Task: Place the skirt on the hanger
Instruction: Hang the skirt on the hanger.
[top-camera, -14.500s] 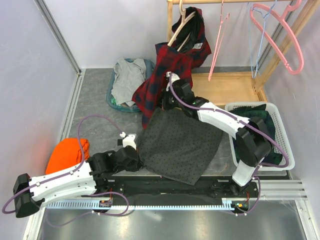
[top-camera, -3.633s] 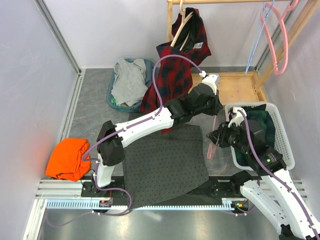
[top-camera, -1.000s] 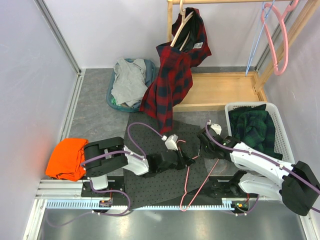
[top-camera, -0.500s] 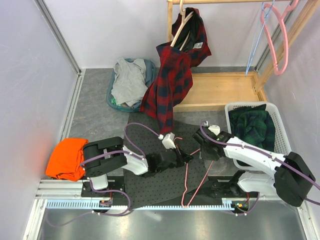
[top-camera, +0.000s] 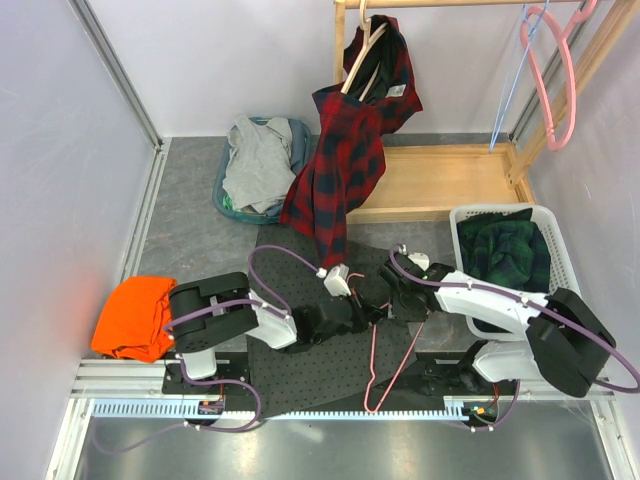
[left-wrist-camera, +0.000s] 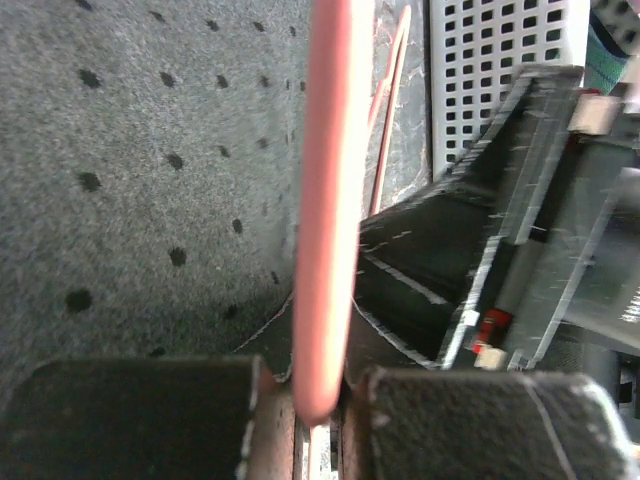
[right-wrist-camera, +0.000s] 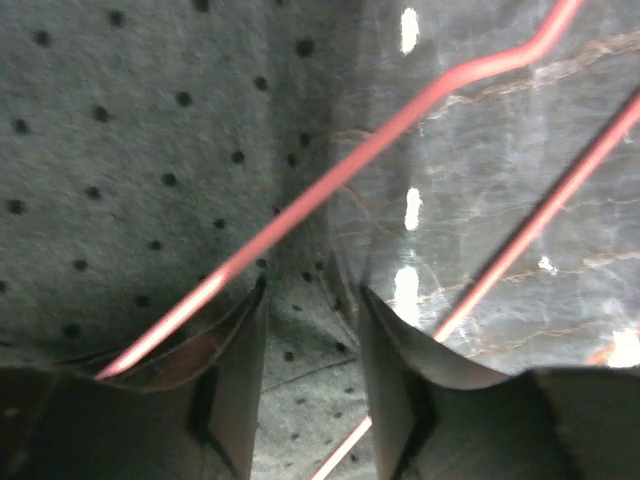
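Note:
The dark grey dotted skirt (top-camera: 290, 370) lies flat on the floor. A pink hanger (top-camera: 373, 360) lies across its right part, reaching down to the front rail. My left gripper (top-camera: 378, 312) is shut on the hanger's rod (left-wrist-camera: 325, 200), low over the skirt (left-wrist-camera: 150, 150). My right gripper (top-camera: 392, 298) is right beside it at the skirt's right edge. In the right wrist view it (right-wrist-camera: 310, 340) is open, with the skirt's edge (right-wrist-camera: 150, 120) between the jaws and the hanger's wire (right-wrist-camera: 330, 180) crossing just ahead.
A white basket (top-camera: 570, 300) of green plaid clothes stands at the right. An orange garment (top-camera: 135, 315) lies at the left. A teal basin (top-camera: 222, 190) of grey clothes and a red plaid shirt (top-camera: 345, 150) on the wooden rack are behind. A pink hanger (top-camera: 555, 70) hangs top right.
My right gripper has moved left to the skirt's right edge, close beside the left gripper. The left gripper still holds the hanger, which has shifted slightly.

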